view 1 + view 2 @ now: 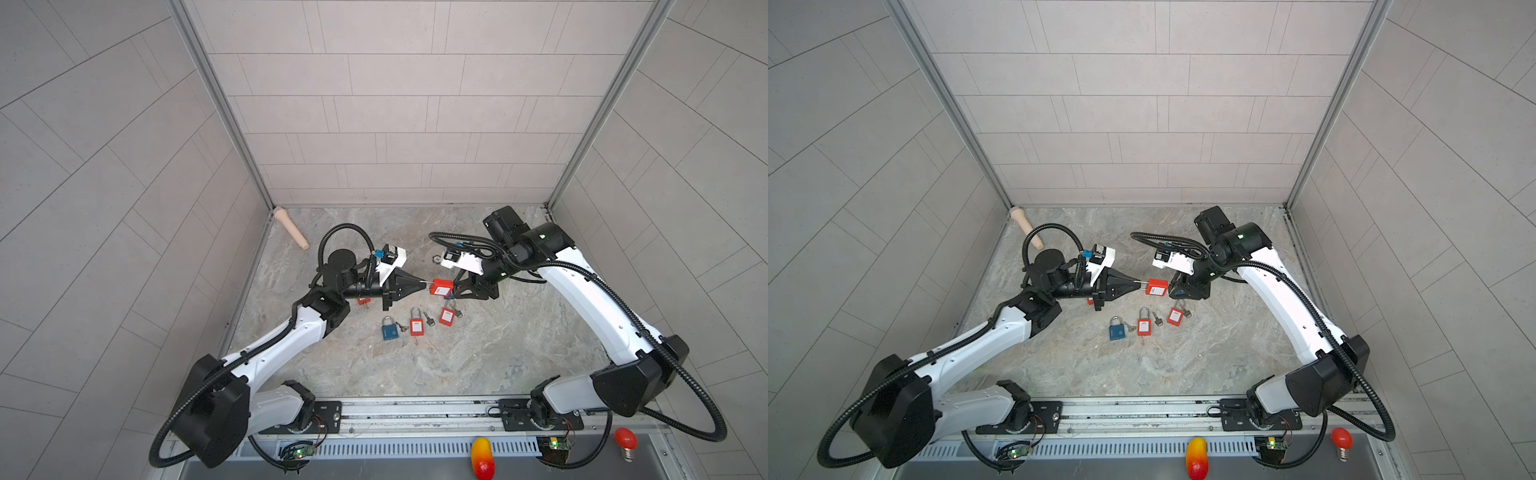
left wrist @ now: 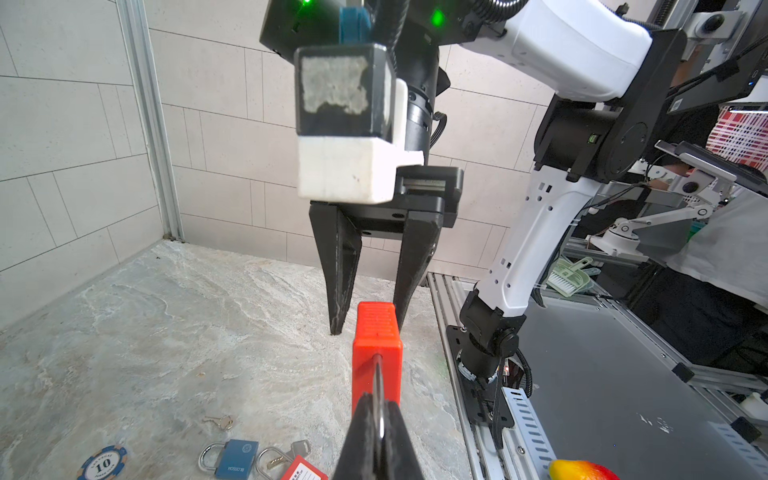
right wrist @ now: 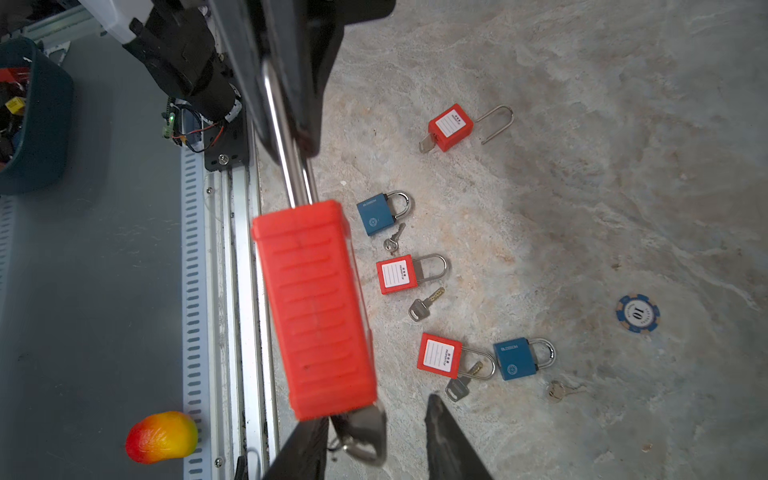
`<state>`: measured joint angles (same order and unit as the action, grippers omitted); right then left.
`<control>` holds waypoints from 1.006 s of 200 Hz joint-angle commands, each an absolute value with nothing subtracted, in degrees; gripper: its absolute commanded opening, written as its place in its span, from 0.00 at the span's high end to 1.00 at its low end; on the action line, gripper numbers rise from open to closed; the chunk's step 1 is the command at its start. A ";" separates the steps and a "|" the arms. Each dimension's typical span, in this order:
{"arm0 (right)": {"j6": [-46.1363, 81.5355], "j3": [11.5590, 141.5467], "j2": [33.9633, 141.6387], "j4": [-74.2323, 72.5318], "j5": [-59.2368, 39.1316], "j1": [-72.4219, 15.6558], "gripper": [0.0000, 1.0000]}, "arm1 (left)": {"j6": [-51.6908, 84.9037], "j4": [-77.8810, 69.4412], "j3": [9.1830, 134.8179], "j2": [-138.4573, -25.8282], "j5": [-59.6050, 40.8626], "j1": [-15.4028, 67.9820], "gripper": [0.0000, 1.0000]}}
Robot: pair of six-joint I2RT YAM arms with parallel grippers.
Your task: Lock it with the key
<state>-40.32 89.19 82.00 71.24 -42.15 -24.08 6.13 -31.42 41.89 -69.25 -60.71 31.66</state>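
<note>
Tabletop (image 1: pixel 478 353): grey marbled slab, walled on three sides.

Left arm (image 1: pixel 299 332) and right arm (image 1: pixel 582 291): both reach to the middle, tips facing each other.

Left end effector (image 1: pixel 424 283): clamped tight on the steel shackle (image 3: pixel 289 158) of a red padlock (image 1: pixel 441 286). The lock hangs clear of the tabletop, lying sideways between the two arms, its base toward the right arm.

Right end effector (image 3: pixel 376 409): jaws parted at a moderate gap, straddling the padlock's base end and gripping nothing.

Key (image 3: pixel 365 434): sticks out of the padlock's base, between the two fingers. One finger sits just beside it; contact is unclear from the wrist view. The other finger stands apart.

On the tabletop below the held lock:
- three red locks (image 3: pixel 397 274), one with its shackle swung open and a key in its base
- two blue locks (image 3: pixel 376 214)
- loose keys (image 3: pixel 424 305) beside several locks

Chip (image 3: pixel 638 312): blue, flat on the tabletop, apart from the locks.
</note>
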 commanded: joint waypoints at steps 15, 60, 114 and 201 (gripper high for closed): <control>-41.75 89.08 81.84 72.81 -43.48 -24.65 0.69 | 6.83 -34.65 43.61 -67.17 -61.81 32.03 1.00; -41.59 86.81 79.04 69.41 -42.07 -24.78 0.85 | 6.49 -33.59 43.18 -66.30 -61.26 32.18 1.00; -41.33 84.52 76.23 66.07 -39.34 -25.30 0.91 | 6.15 -32.61 43.50 -66.27 -60.36 32.52 1.00; -45.43 80.90 73.13 69.10 -37.70 -23.12 0.99 | 2.38 -27.54 43.98 -64.82 -60.24 30.83 1.00</control>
<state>-41.43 83.02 76.40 65.76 -39.64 -25.02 3.57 -27.40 41.98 -67.02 -58.96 32.38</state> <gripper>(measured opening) 0.088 0.052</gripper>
